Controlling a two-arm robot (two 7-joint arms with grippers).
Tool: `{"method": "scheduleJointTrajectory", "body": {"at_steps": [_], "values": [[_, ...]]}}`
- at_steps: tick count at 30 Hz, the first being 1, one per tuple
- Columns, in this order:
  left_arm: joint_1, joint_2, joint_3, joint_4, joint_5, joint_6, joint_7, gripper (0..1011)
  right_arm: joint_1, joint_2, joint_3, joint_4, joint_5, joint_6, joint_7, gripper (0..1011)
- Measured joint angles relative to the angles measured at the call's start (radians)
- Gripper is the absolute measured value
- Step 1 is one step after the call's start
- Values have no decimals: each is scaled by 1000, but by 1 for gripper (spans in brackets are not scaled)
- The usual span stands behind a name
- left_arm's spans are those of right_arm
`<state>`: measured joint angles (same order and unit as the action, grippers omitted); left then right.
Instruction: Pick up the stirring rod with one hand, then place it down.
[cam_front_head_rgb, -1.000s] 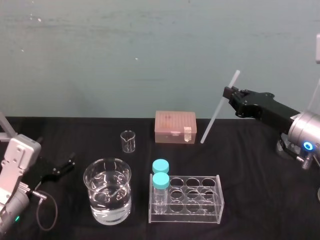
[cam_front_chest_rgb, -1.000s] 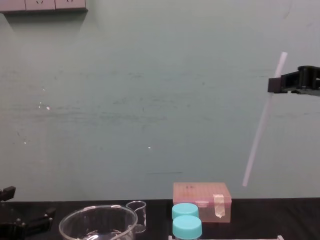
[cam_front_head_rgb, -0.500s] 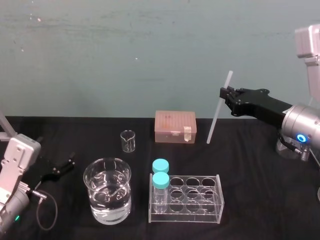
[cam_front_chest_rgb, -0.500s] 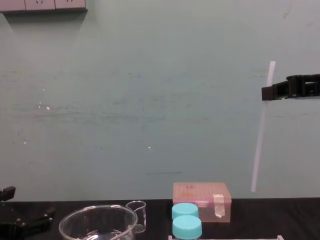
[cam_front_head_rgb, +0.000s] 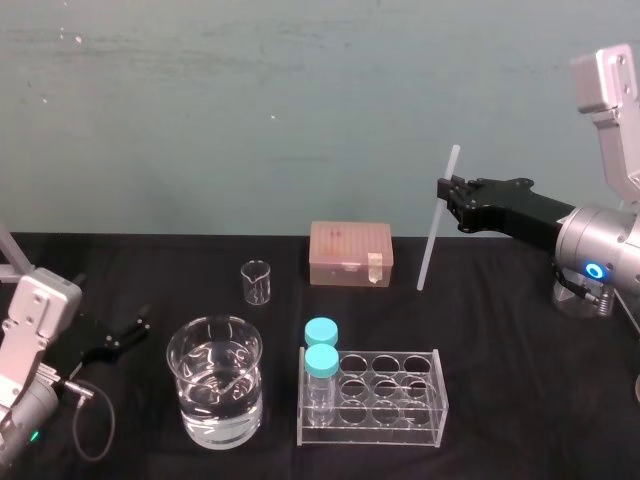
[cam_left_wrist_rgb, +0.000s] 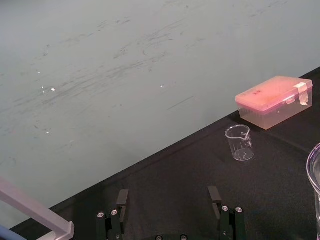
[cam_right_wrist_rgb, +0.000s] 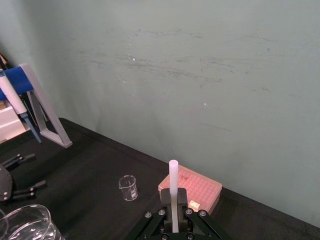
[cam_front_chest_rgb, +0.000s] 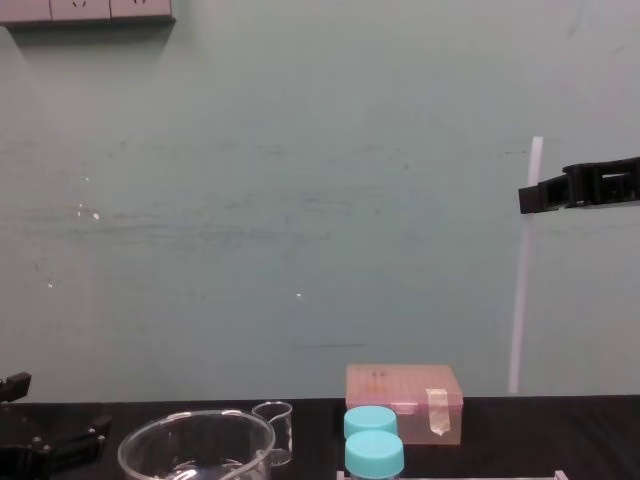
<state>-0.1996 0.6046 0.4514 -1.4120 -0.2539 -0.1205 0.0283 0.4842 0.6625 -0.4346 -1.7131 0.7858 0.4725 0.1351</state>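
The stirring rod (cam_front_head_rgb: 431, 242) is a thin white stick hanging almost upright above the table's back right, its lower tip just over the black cloth to the right of the pink box. My right gripper (cam_front_head_rgb: 446, 190) is shut on the rod's upper part, reaching in from the right. In the chest view the rod (cam_front_chest_rgb: 521, 300) hangs straight down from that gripper (cam_front_chest_rgb: 530, 197). The right wrist view shows the rod (cam_right_wrist_rgb: 173, 187) standing up between the closed jaws (cam_right_wrist_rgb: 173, 220). My left gripper (cam_front_head_rgb: 122, 337) rests open at the table's left, holding nothing (cam_left_wrist_rgb: 168, 197).
A large beaker of water (cam_front_head_rgb: 215, 393) stands front left, with a small glass beaker (cam_front_head_rgb: 256, 282) behind it. The pink box (cam_front_head_rgb: 350, 254) sits at the back centre. A clear rack (cam_front_head_rgb: 400, 400) holds two blue-capped bottles (cam_front_head_rgb: 321, 352). A pipette stand (cam_right_wrist_rgb: 45, 120) is at the far left.
The rod has swung from a clear tilt to nearly upright. My right gripper has shifted slightly left and lower with it. The left arm has not moved.
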Motion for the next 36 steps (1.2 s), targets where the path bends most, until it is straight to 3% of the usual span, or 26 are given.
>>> {"method": "scheduleJointTrajectory", "body": {"at_steps": [14, 36], "values": [[0, 0, 0, 0, 0, 0, 0, 1005, -15, -31, 33, 6, -13, 35, -8, 61], [0, 0, 0, 0, 0, 0, 0, 1005, -12, -26, 26, 5, -12, 28, -4, 61]]}}
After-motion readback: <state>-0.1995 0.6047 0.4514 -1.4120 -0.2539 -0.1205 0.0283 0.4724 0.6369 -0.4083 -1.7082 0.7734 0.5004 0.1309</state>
